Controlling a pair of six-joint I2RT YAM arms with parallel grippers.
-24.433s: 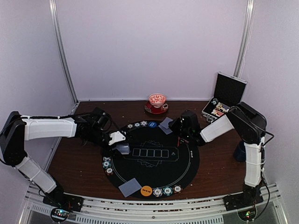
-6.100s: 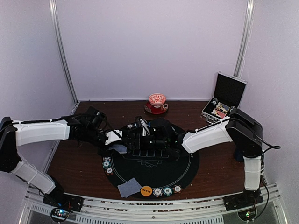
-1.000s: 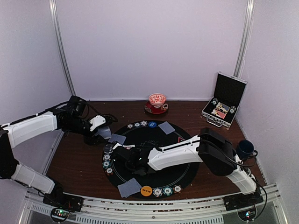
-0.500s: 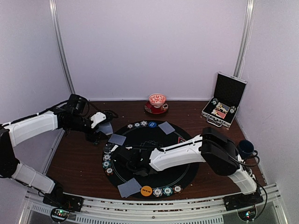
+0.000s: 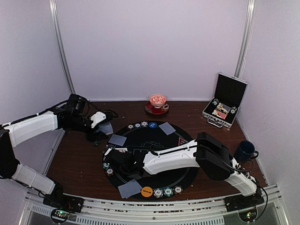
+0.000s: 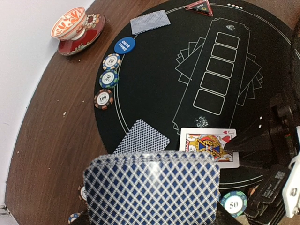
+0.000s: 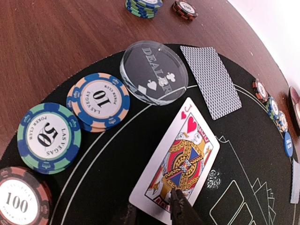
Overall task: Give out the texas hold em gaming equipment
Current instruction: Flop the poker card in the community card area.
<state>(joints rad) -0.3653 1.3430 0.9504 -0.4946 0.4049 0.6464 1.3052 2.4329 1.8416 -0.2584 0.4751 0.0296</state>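
My left gripper (image 5: 104, 127) is shut on a deck of blue-diamond-backed cards (image 6: 152, 187) held over the table left of the round black mat (image 5: 187, 164); the deck hides its fingers. My right gripper (image 7: 159, 208) is opening to let go of a face-up jack of hearts (image 7: 180, 159), low over the mat's left side (image 5: 119, 159). The jack also shows in the left wrist view (image 6: 208, 146). Beside it lie the clear dealer button (image 7: 154, 70), a 10 chip (image 7: 98, 101), a 50 chip (image 7: 49, 137) and a 100 chip (image 7: 18, 201). Face-down cards lie on the mat at the left (image 5: 117, 139), the far side (image 5: 167, 128) and the near edge (image 5: 130, 188).
An orange button (image 5: 146, 191) and chips (image 5: 168, 191) sit at the mat's near edge, a blue button (image 5: 152, 124) and chips at its far edge. A red-patterned cup on a saucer (image 5: 158, 103) stands behind, an open case (image 5: 225, 105) at back right, a dark mug (image 5: 243, 151) at right.
My right gripper has carried the jack of hearts further left across the mat, toward the chips at its left edge. My left gripper with the deck has drawn slightly back and left.
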